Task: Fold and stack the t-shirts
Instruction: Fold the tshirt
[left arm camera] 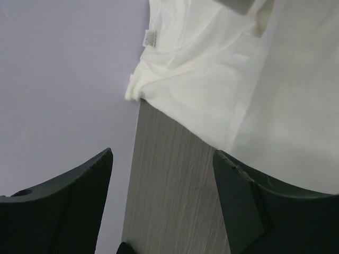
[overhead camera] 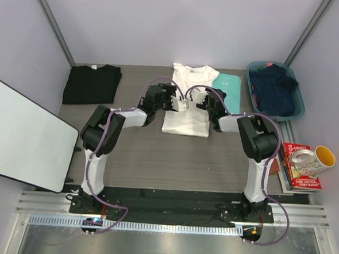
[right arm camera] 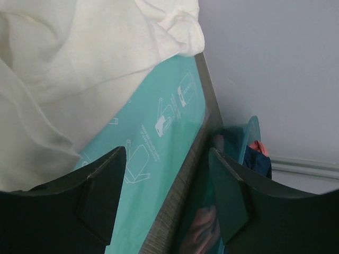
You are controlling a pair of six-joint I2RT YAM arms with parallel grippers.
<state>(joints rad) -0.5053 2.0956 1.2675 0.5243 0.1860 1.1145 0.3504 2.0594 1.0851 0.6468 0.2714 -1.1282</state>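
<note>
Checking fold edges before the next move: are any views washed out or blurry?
Top external: evenly lit and sharp, but the white t-shirt is nearly blown out, creases faint. Left wrist: shirt folds readable, the left fingers dark and soft. Right wrist: printing on the teal board is legible; right fingers underexposed.

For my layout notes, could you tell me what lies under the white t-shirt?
A teal board pokes out under the white t-shirt on the right; how far it reaches beneath is hidden.

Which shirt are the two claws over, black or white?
The white t-shirt in the middle, under both claws; the black t-shirt lies apart at the far left.
</note>
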